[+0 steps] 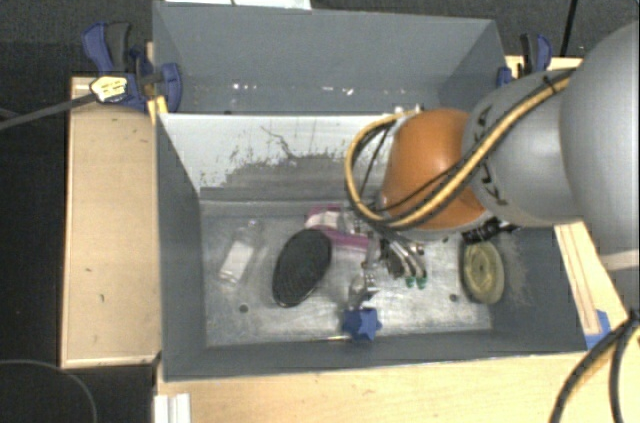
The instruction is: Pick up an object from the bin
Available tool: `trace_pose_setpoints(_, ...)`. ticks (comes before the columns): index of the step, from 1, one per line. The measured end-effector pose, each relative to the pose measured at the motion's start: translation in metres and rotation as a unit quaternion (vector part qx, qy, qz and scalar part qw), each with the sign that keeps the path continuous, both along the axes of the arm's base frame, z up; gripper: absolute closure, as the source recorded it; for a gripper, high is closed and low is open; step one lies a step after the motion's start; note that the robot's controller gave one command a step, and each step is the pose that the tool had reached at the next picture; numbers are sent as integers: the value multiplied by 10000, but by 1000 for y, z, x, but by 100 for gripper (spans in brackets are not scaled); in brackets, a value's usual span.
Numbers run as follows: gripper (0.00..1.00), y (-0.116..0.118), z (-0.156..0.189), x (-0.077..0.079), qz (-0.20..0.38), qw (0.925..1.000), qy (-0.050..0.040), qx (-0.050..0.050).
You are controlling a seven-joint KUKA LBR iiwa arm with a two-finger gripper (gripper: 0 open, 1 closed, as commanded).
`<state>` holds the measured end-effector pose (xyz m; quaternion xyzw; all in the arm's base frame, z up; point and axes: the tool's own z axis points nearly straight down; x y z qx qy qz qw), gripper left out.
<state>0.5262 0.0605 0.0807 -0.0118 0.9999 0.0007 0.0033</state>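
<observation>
Grey bin (190,211), floor scuffed, with five loose items.

1. Black oval brush (300,267), left of centre.
2. Clear plastic piece (236,261), far left, apart from the brush.
3. Pink-purple thing (335,229), just behind the brush and partly under my wrist; kind not clear.
4. Small blue piece (361,322), by the front wall.
5. Olive disc (483,272), right side.

My pincer (372,281) is low in the bin, between brush and disc and just behind the blue piece. I cannot tell how far open it is, and I see nothing in its hold.

Status: I am down among the items, and the pick is not yet done. Left to do, as I judge it: close on one item, likeliest the blue piece, and lift it out of the bin.
</observation>
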Motion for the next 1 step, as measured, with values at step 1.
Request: trace_pose_setpoints(1, 0, 75, 44, 21, -1006, 9949, 9, 21)
